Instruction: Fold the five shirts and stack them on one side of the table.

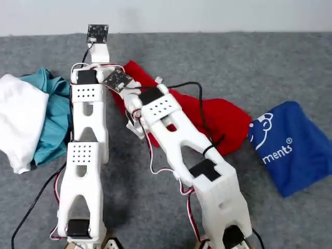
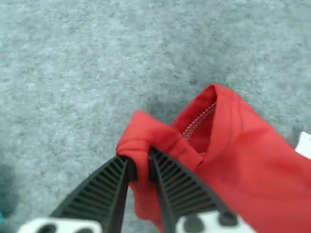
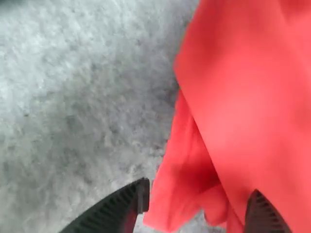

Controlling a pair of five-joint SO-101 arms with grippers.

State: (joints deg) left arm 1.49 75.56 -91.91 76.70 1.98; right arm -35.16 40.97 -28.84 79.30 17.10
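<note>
Red cotton, soft and limp, is what both arms are busy with. The red shirt (image 1: 218, 122) lies crumpled across the middle of the high view, running from its upper tip near the top centre down toward the right, on the grey felt-like table cover (image 1: 233, 57). The left gripper (image 2: 139, 162) is closed tight on a bunched fold of the shirt's edge, close by the neck opening, where a line of pale stitching shows inside. The right gripper (image 3: 199, 194) stands wide, one jaw over bare felt and the other at the far side of a hanging fold of red cloth, clamping nothing.

Three more shirts lie unfolded: a blue shirt (image 1: 293, 148) at the right edge, just beside the red one, and a white shirt (image 1: 21, 122) at the left edge lying over a teal shirt (image 1: 52, 119).

I judge the fabric to be light and floppy (it will sag and drape from any single pinch), so a second hold is needed to spread it flat. A hem or shoulder seam, well apart from the left gripper's pinch, looks the best place, since doubled cloth gives the ribbed pads more to bite. The felt may drag on the cloth if it is pulled along the surface.
</note>
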